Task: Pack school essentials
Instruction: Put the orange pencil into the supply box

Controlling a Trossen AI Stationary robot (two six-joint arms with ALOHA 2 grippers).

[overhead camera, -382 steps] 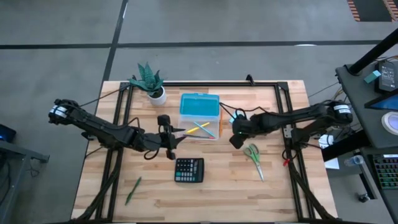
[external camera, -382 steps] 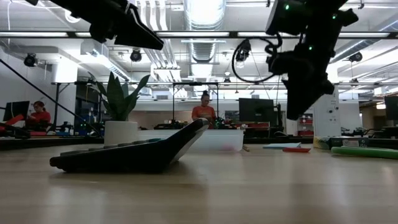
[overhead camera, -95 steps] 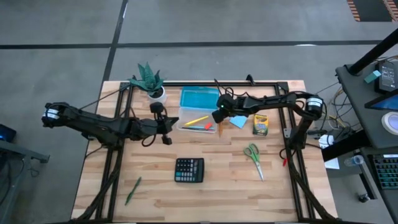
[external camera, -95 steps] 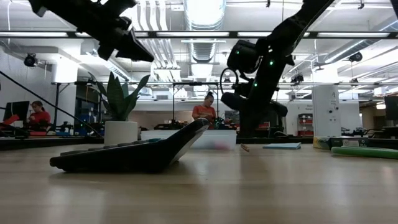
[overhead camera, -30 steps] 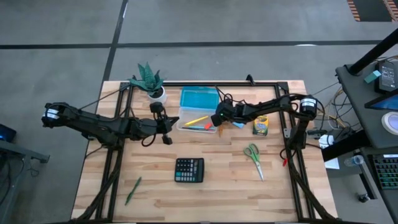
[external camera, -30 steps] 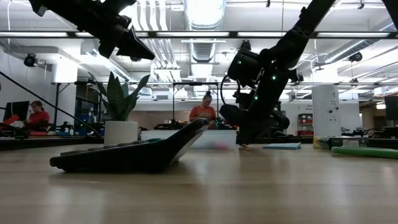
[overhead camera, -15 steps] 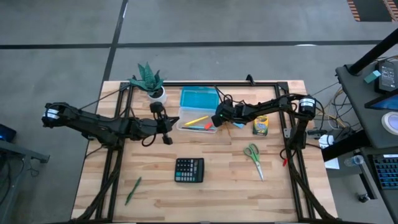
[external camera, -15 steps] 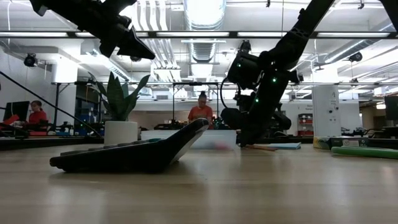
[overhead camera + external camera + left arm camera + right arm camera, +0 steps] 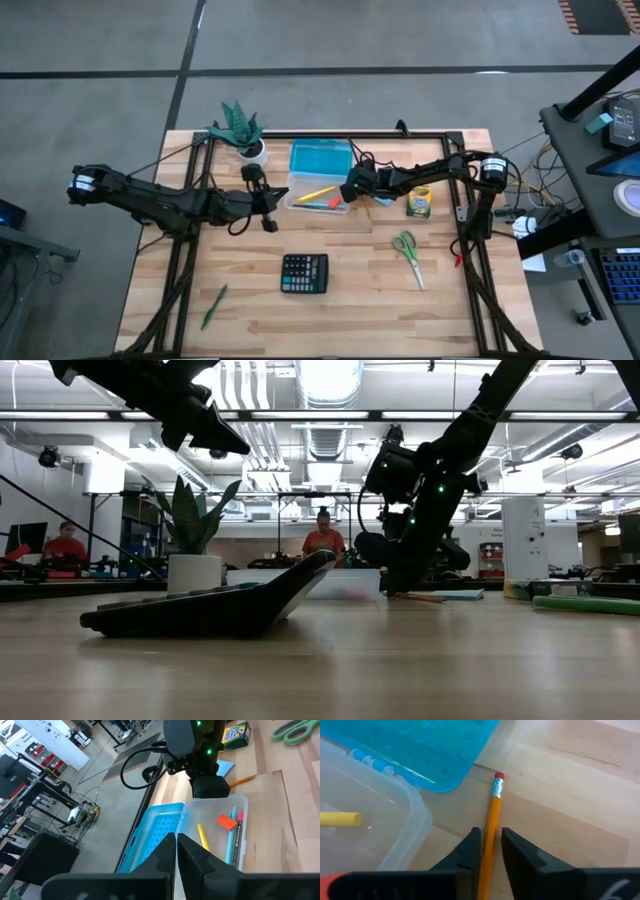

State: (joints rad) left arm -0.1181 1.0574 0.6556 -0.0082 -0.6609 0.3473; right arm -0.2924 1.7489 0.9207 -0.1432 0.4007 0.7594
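The right gripper (image 9: 487, 851) sits low at the table beside the clear plastic box (image 9: 318, 192), its two dark fingers (image 9: 465, 852) narrowly apart with the orange pencil (image 9: 491, 815) lying lengthwise between them; whether the pads already press on it cannot be told, so it looks like a grasp just being made. The pencil rests on the wood just beside the box wall, its eraser end near the open blue lid (image 9: 435, 745). The likely trouble from here is a thin round pencil rolling or pivoting as the fingers close, or a finger catching the box wall and nudging the box. Inside the box lie a yellow pencil (image 9: 202, 836) and a small red eraser (image 9: 226, 822). The left gripper (image 9: 176, 851) hangs above the box's other side, fingers together and empty. Well apart on the table wait the scissors (image 9: 408, 252), crayon box (image 9: 418, 200) and green pen (image 9: 213, 305).
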